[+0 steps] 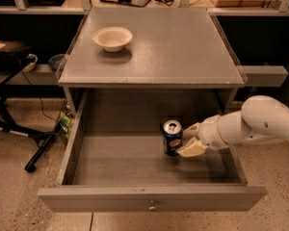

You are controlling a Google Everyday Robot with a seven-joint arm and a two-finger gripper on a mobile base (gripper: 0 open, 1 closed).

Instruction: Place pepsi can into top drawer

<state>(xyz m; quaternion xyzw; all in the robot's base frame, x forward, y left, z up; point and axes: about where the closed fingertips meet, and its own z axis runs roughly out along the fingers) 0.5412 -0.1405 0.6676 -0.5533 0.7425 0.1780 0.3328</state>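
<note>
The pepsi can (172, 137), dark blue with a silver top, stands upright on the floor of the top drawer (111, 155), right of its middle. The drawer is pulled fully out, with a small round knob (152, 206) on its front panel. My gripper (184, 140) reaches in from the right on a white arm (260, 124). Its cream fingers (191, 149) are closed, and their tips sit at the can's right side, one behind it and one in front.
A cream-coloured bowl (112, 37) sits at the back left of the grey cabinet top (183, 47). A black stand with cables (19, 124) is on the floor to the left. Shelving runs along the back.
</note>
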